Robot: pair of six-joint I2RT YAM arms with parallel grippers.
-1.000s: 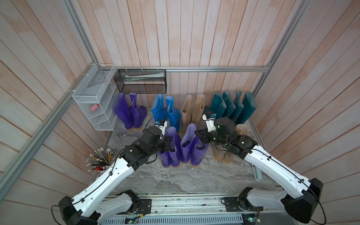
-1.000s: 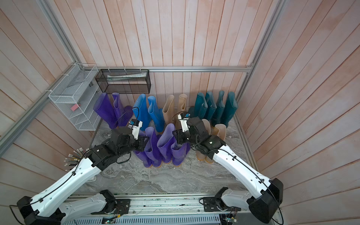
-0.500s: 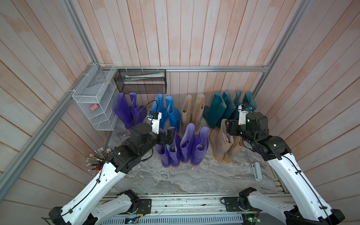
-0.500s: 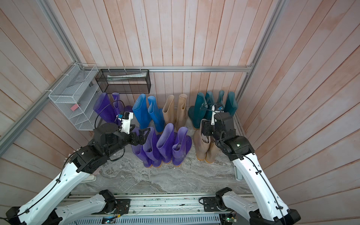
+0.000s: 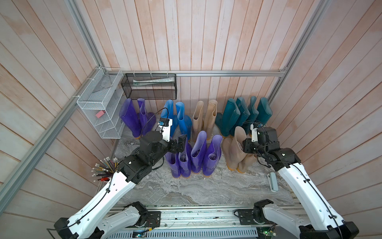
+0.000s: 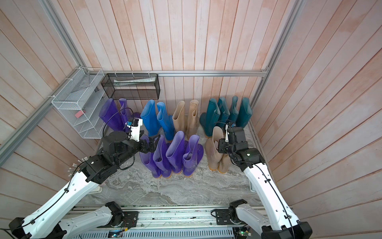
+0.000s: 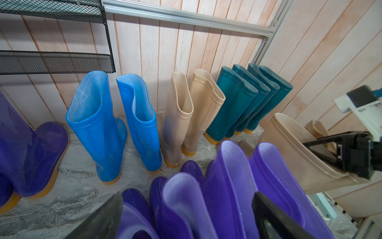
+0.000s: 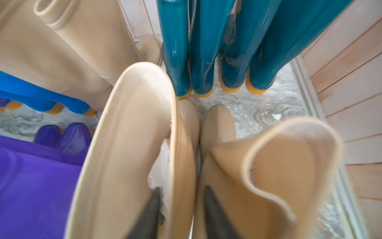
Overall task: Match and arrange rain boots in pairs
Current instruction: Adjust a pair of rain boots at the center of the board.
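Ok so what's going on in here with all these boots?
Rain boots are being matched into pairs. Along the back wall stand a purple pair, a blue pair, a beige pair and four teal boots. In front are four more purple boots and a second beige pair. The right claw is pinching the rim of the front beige boot nearest the purple ones. The left claw hangs open over the leftmost front purple boots, holding nothing.

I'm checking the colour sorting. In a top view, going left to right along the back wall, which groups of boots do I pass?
purple pair → bright blue pair → beige pair → four dark teal boots
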